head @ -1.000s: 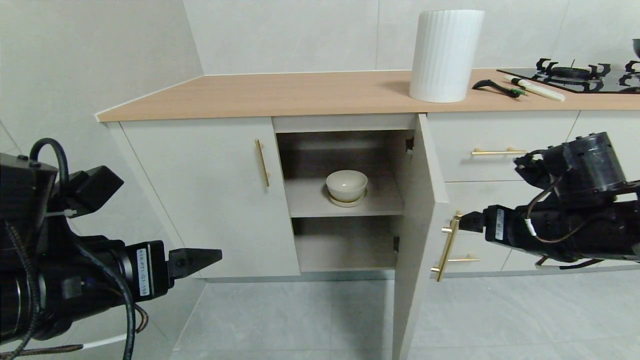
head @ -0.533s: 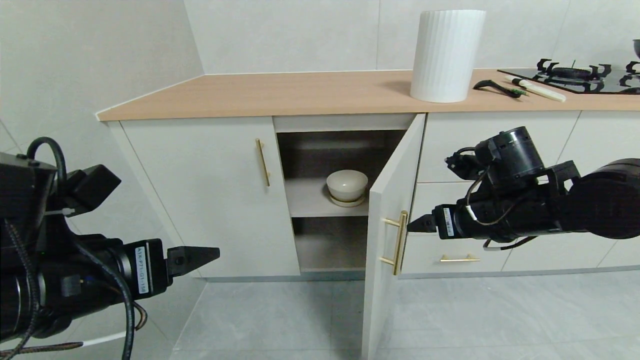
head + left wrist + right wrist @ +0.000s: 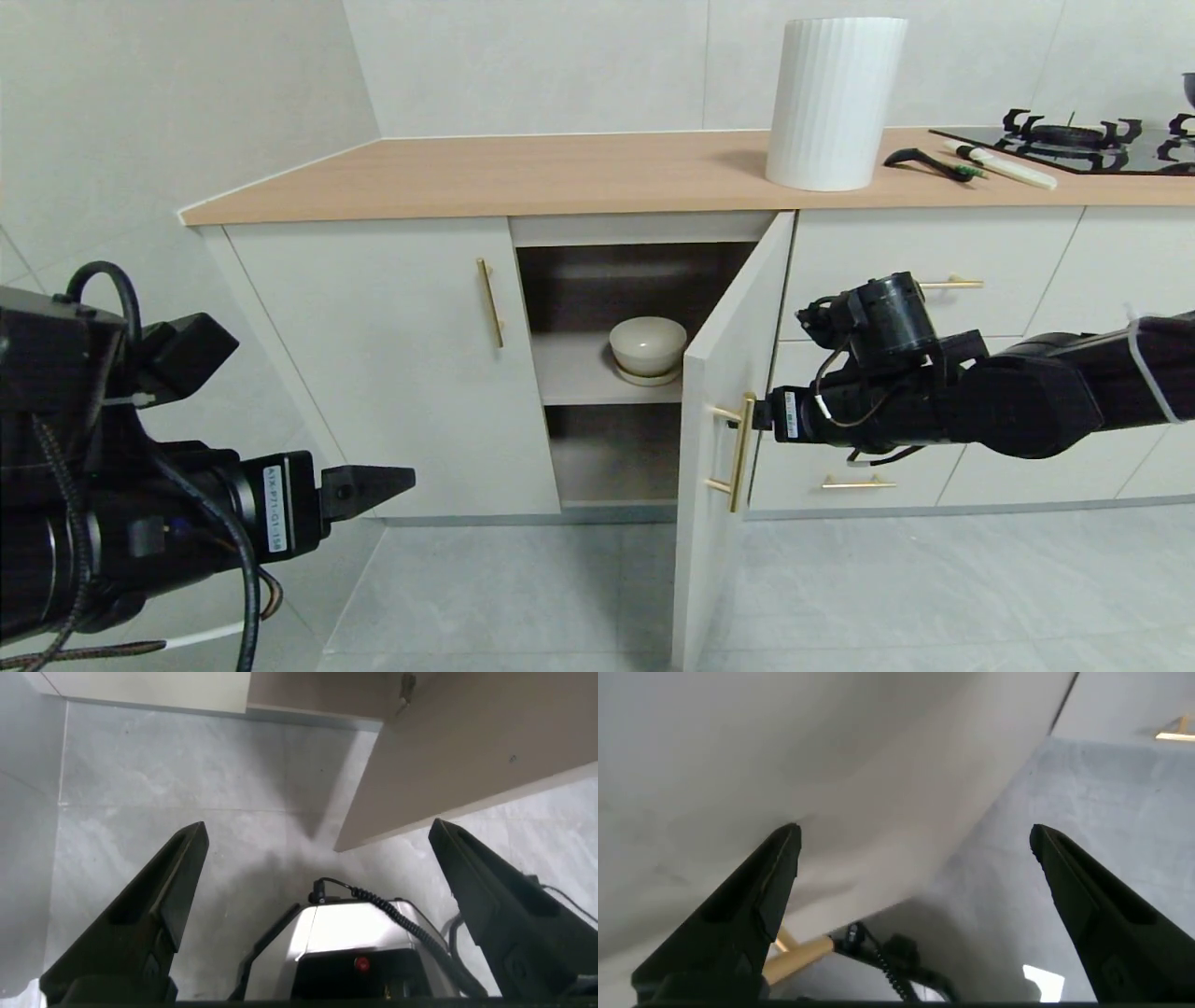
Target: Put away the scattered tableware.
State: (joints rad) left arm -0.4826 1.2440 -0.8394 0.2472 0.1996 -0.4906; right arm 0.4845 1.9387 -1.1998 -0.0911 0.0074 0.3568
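The bowl sits upright on a saucer on the upper shelf of the cupboard, towards the shelf's right side. The shelf below it holds nothing that can be made out. The right door stands partly open, swung out over the floor, and its edge hides the right part of the opening. The left door is shut.

The right gripper is at the gold handle of the open door, its tip touching the bar near the top. In the right wrist view its fingers are spread wide, with the door face between them and the handle low beside one finger.

The left gripper hangs low at the left, well apart from the cupboard. Its fingers are spread wide, with floor, the open door's lower corner and the robot's base in view between them.

On the counter a tall white ribbed vase stands upright. Just beside it lie a black tool and a pale stick, near the hob.
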